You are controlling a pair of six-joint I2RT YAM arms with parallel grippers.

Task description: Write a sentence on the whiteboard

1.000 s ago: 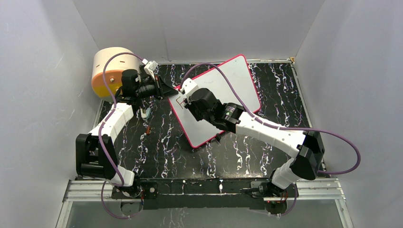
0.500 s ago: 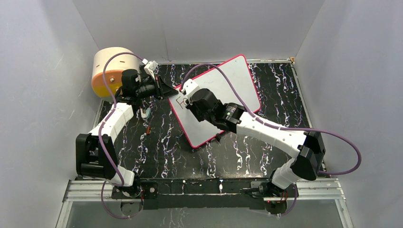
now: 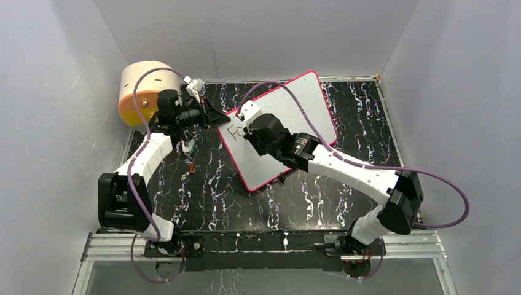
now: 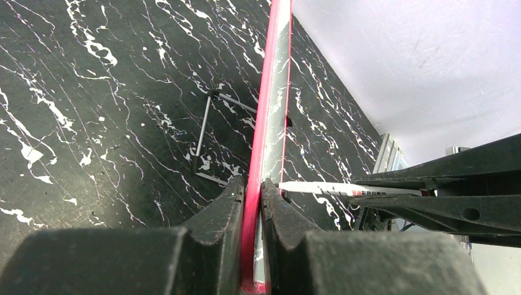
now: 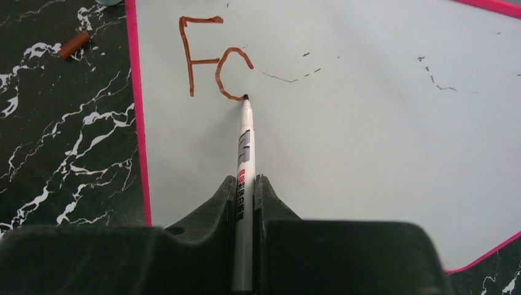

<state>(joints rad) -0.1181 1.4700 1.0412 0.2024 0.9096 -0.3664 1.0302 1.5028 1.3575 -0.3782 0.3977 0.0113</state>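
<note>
The whiteboard (image 3: 295,104), white with a pink-red frame, is held up at a slant over the black marbled table. My left gripper (image 3: 212,115) is shut on its left edge; in the left wrist view the red frame (image 4: 265,123) runs between the closed jaws of the left gripper (image 4: 252,190). My right gripper (image 5: 245,184) is shut on a grey-white marker (image 5: 245,141), whose tip touches the whiteboard (image 5: 368,153). The sentence (image 5: 209,58) consists of a brownish-red "F" and an open curve beside it. In the top view the sentence (image 3: 234,131) sits near the board's left corner, just left of the right gripper (image 3: 249,120).
A round tan-and-orange drum (image 3: 142,92) stands at the far left behind the left arm. A small brown cap (image 5: 74,45) lies on the table left of the board. A thin wire stand (image 4: 206,132) lies under the board's edge. White walls enclose the table.
The right gripper has shifted slightly right with the marker, and a curved stroke has appeared beside the "F". The left gripper has stayed clamped on the board's edge.
</note>
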